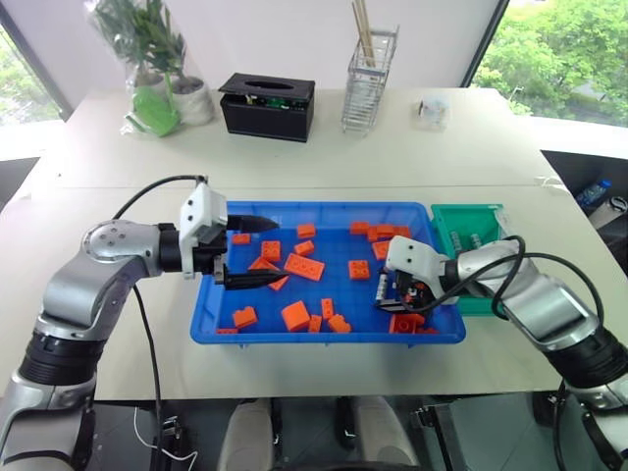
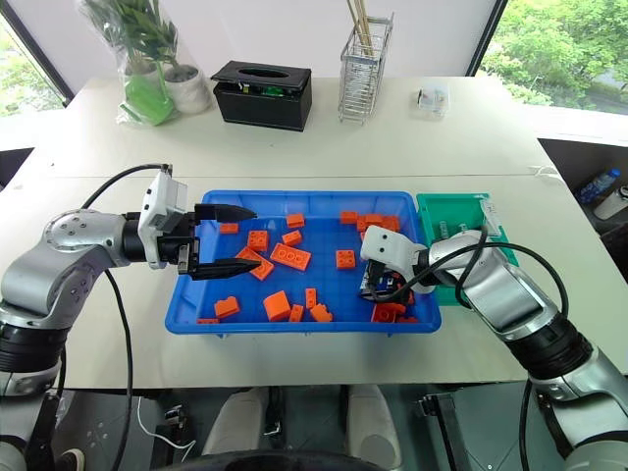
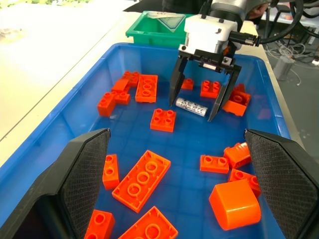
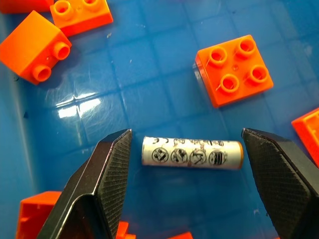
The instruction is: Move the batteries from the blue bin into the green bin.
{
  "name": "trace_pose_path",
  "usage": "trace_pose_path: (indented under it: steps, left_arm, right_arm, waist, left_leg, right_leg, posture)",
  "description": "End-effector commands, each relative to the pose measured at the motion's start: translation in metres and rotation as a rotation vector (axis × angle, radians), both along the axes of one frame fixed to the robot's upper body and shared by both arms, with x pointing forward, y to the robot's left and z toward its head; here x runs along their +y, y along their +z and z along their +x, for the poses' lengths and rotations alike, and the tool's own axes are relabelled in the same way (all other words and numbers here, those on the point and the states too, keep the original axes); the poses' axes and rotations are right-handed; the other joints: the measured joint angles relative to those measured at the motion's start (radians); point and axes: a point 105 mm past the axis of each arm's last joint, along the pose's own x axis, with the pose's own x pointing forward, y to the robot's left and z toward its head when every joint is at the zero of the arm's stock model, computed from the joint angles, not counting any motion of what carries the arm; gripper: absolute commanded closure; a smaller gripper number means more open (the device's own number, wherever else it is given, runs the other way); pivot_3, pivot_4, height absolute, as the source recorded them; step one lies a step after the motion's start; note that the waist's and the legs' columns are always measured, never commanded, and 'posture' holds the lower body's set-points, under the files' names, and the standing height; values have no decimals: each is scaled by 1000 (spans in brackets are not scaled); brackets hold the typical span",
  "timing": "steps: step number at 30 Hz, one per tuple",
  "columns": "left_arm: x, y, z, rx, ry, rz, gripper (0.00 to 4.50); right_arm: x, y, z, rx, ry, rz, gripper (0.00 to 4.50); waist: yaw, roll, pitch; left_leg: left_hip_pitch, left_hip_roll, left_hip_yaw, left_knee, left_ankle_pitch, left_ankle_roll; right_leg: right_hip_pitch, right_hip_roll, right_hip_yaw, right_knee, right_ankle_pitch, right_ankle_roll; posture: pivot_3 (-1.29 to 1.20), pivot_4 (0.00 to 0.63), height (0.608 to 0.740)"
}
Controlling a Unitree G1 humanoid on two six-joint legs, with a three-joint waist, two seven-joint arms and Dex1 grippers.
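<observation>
A silver battery [image 4: 192,153] lies flat on the floor of the blue bin [image 1: 324,339], near its right end. My right gripper [image 3: 192,110] is open and reaches down over it, one finger past each end of the battery, with small gaps on both sides. The left gripper [image 1: 280,252] hovers open over the left part of the bin with nothing between its fingers. Several orange bricks [image 1: 304,267] lie scattered around the battery. The green bin [image 1: 461,221] stands against the blue bin's right end, and small grey pieces lie inside it.
At the back of the table stand a black tissue box [image 1: 267,105], a wire holder with sticks [image 1: 368,83], a bagged plant [image 1: 152,69] and a small packet [image 1: 432,110]. An orange four-stud brick [image 4: 234,69] lies close to the battery.
</observation>
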Motion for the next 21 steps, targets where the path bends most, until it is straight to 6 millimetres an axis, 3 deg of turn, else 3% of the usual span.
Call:
trace_pose_path:
  steps: [1, 3, 9, 12, 16, 18, 21]
  left_arm:
    - [1, 12, 0, -56, -2, -12, 0]
    - [1, 12, 0, -57, -3, -13, 0]
    - [3, 12, 0, -57, -2, -8, 0]
    - [3, 11, 1, -56, -2, -4, 0]
    - [5, 8, 1, -35, -3, 5, 0]
    - [7, 7, 0, -18, -8, 5, 0]
    - [11, 5, -2, 8, -7, 6, 0]
  right_arm:
    - [-5, -1, 5, -5, -25, -13, 1477]
    - [-3, 1, 5, -13, -20, -3, 2208]
    - [-5, 29, 6, -61, -57, 53, 2269]
    - [-8, 58, 5, -60, -111, 164, 2269]
    - [-45, 98, 21, -140, -278, 234, 2269]
    - [-63, 107, 26, -164, -348, 242, 2269]
    - [-101, 104, 25, -178, -436, 180, 2269]
  waist:
    - [0, 0, 0]
    - [-1, 0, 0]
    - [-1, 0, 0]
    - [-3, 0, 0]
    - [-3, 0, 0]
    - [-3, 0, 0]
    - [1, 0, 0]
  left_leg:
    - [0, 0, 0, 0, 0, 0]
    - [0, 0, 0, 0, 0, 0]
    - [0, 0, 0, 0, 0, 0]
    - [0, 0, 0, 0, 0, 0]
    - [0, 0, 0, 0, 0, 0]
    - [0, 0, 0, 0, 0, 0]
    - [0, 0, 0, -1, 0, 0]
  right_leg:
    - [0, 0, 0, 0, 0, 0]
    - [0, 0, 0, 0, 0, 0]
    - [0, 0, 0, 0, 0, 0]
    - [-1, 0, 0, 0, 0, 0]
    - [-1, 0, 0, 0, 0, 0]
    - [-1, 0, 0, 0, 0, 0]
    - [-1, 0, 0, 0, 0, 0]
  posture:
    - [0, 150, 736]
    - [0, 150, 736]
    - [0, 150, 736]
    - [0, 150, 736]
    - [0, 150, 736]
    - [0, 150, 736]
    - [0, 150, 736]
